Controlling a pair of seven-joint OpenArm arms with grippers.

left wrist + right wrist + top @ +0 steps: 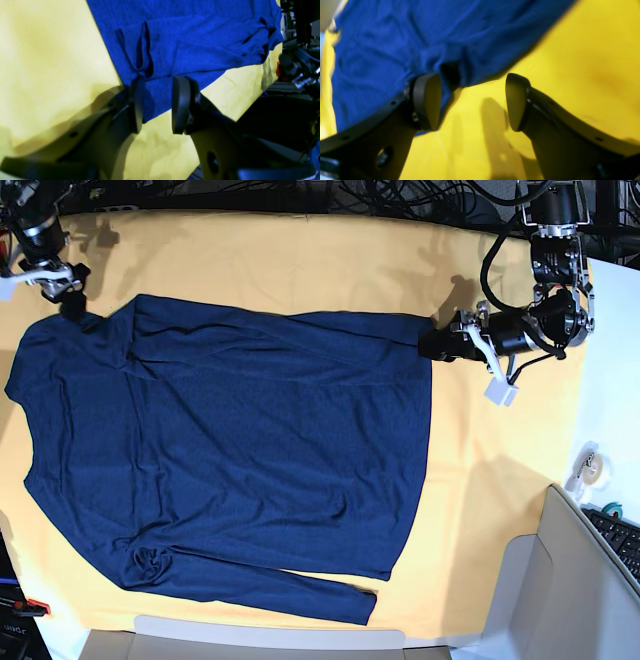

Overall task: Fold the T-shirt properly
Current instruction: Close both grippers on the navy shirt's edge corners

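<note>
- Where the yellow-orange cloth [300, 270] covers the table, the T-shirt [250, 450] lies spread flat on it, dark navy, with one long sleeve folded across the top edge and the other along the bottom edge in the base view.
- The left gripper [156, 105] sits at the shirt's upper right corner in the base view; its jaws stand apart with a gap between the pads, over the hem edge, and small creased folds of fabric rise just beyond the fingertips.
- The right gripper [472, 100] is at the shirt's upper left corner in the base view, jaws wide apart, nothing between them; the blue fabric's edge lies just beyond, by one pad.
- A tape roll [590, 465] rests on the white surface at the right.
</note>
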